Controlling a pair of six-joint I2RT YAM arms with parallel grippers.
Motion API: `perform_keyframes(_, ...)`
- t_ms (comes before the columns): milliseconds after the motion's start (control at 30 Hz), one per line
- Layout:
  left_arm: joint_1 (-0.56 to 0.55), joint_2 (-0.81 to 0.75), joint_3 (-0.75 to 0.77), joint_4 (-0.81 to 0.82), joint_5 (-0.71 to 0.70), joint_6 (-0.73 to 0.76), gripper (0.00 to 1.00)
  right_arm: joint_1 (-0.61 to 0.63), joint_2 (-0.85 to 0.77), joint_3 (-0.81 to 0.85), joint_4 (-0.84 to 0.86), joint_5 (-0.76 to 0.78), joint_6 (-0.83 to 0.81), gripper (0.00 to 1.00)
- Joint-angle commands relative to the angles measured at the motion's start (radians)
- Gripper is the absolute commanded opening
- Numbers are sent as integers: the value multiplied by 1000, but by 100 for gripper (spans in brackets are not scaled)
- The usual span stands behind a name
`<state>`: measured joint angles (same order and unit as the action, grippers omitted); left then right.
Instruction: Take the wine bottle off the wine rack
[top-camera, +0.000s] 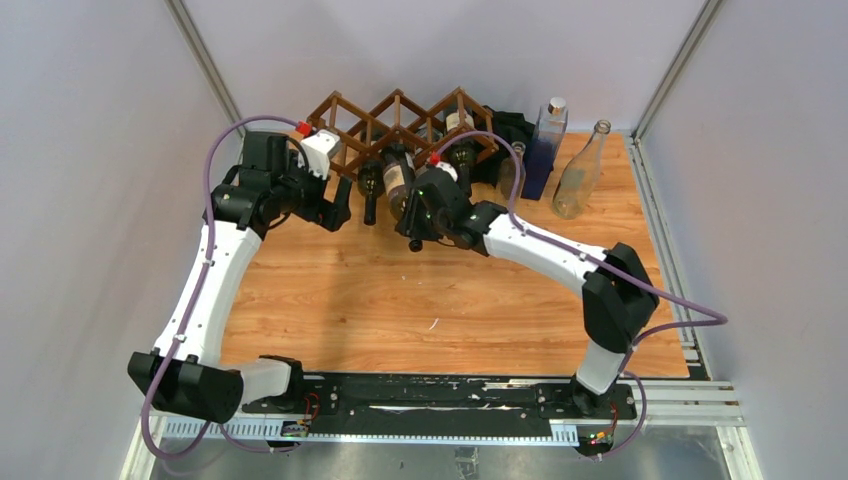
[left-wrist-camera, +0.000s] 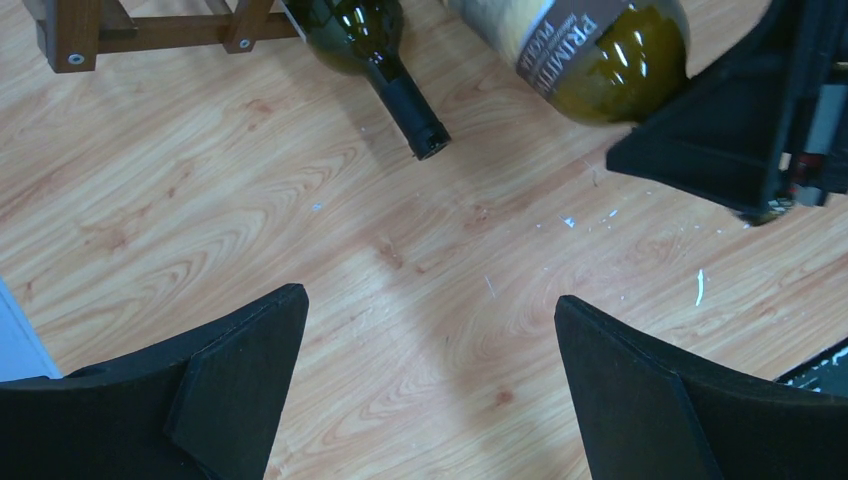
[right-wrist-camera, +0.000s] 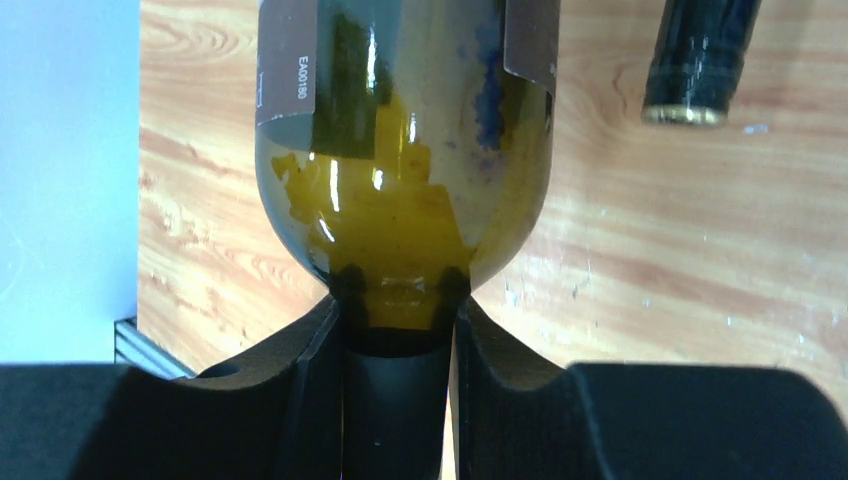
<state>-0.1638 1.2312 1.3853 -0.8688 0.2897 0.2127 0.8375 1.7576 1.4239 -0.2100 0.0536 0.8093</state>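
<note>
With the right gripper (right-wrist-camera: 397, 325) clamped on the neck of the wine bottle (right-wrist-camera: 400, 190) at the rack's (top-camera: 392, 112) front and the left gripper (left-wrist-camera: 430, 300) spread wide beside the rack, withdrawal seems in hand, calling for a straight pull out over the worktop (top-camera: 400, 300).

Light wood-grain tabletop (top-camera: 400, 300), pale grey walls (top-camera: 100, 150) L, R & back, alu rail (top-camera: 690, 400) at near edge

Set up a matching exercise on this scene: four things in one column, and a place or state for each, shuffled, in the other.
1. left gripper
2. right gripper
3. wine rack
4. clear glass bottle

A. shut on the neck of the wine bottle
B. standing on the table, right of the rack
C. open over bare wood
D. at the table's far edge, holding bottles

Pairs: 1-C, 2-A, 3-D, 4-B.
</note>
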Motion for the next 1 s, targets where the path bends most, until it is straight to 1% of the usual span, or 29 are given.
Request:
perform_keyframes(0,7,-23,-9,16,38,41,100,43,-116,-77,60,-17,3,0)
perform_keyframes(267,7,-31,-25,16,99,103,100,67,-263,-219,55,-18,-14,0)
perform_keyframes(433,7,-56,-56,16,148,176,100,68,-373,-247,19,-37,-72,0)
perform_keyframes(467,7,-62,-68,16,166,206,100,68,-391,-250,6,-82,-92,0)
perform_keyframes(600,5,-101,-118,16,235,312,100,67,-444,-252,-65,-184,-157,0)
perform_keyframes(733,-21,-164,-169,15,269,474,100,68,-494,-250,-156,-270,-211,0)
perform_keyframes(967,-115,-361,-306,16,291,895,100,69,-565,-218,-292,-376,-286,0)
